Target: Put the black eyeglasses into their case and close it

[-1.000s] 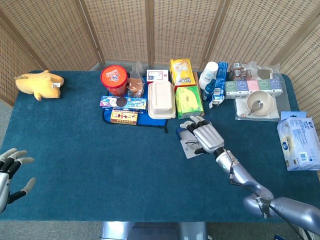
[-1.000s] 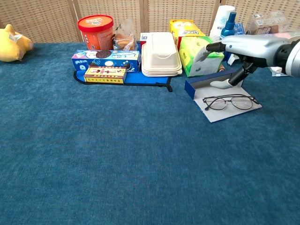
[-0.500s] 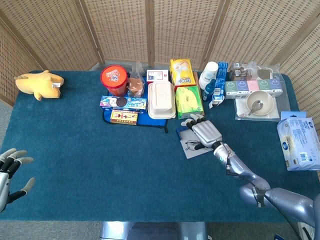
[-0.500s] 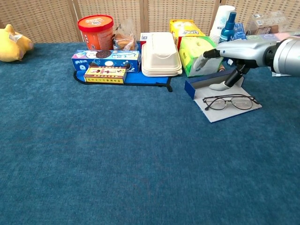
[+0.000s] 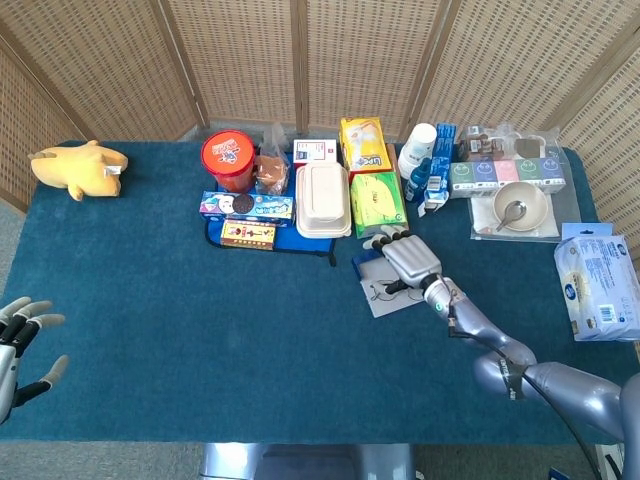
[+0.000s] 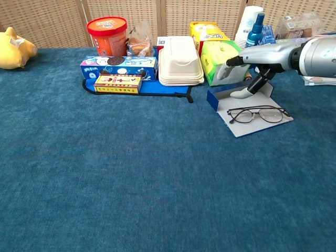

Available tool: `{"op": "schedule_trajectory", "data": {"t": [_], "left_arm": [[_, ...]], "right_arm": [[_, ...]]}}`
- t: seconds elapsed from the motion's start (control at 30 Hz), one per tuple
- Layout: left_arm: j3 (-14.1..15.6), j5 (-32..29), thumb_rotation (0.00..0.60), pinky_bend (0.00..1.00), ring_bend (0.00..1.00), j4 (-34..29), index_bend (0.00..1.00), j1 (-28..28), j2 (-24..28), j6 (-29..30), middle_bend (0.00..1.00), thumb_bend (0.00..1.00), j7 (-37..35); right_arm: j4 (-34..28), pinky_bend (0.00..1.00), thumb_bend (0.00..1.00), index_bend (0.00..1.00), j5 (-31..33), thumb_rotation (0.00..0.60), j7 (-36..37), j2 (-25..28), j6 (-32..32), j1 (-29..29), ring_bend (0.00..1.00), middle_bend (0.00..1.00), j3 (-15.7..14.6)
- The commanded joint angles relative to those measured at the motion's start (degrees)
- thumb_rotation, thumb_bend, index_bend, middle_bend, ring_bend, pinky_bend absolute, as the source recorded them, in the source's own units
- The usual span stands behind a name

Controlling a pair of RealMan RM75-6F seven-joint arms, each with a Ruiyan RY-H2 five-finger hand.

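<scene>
Glasses, thin black wire-framed eyeglasses (image 6: 257,114), are lying untouched on the grey flap of the open blue case (image 6: 231,93). I'm sliding my right hand (image 6: 252,71) toward twelve o'clock past them, fingers spread, holding nothing; left hand (image 5: 18,352) idling open.
</scene>
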Motion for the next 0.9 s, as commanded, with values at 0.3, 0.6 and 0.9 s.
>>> {"op": "schedule_trajectory", "data": {"t": [0.3,0.6,0.9], "left_arm": [[0.0,0.2,0.600,0.20,0.16,-0.1,0.33,0.0,0.1,0.1,0.26,0.23,0.1],[0.0,0.5,0.600,0.20,0.16,-0.3,0.33,-0.1,0.0,0.0,0.26,0.23,0.3],[0.0,0.8,0.600,0.20,0.16,-0.4,0.32,-0.3,-0.2,-0.2,0.26,0.23,0.5]], "right_arm": [[0.9,0.11,0.35,0.22,3.3,0.391,-2.6,0.2,-1.7,1.4,0.06,0.21,-1.8],[-1.3,0.11,0.35,0.24,4.7,0.340,-4.6,1.5,0.1,0.8,0.09,0.27,-3.3],[-6.2,0.11,0.34,0.24,6.3,0.313,-6.8,4.4,4.0,-1.7,0.09,0.27,-5.3]]}}
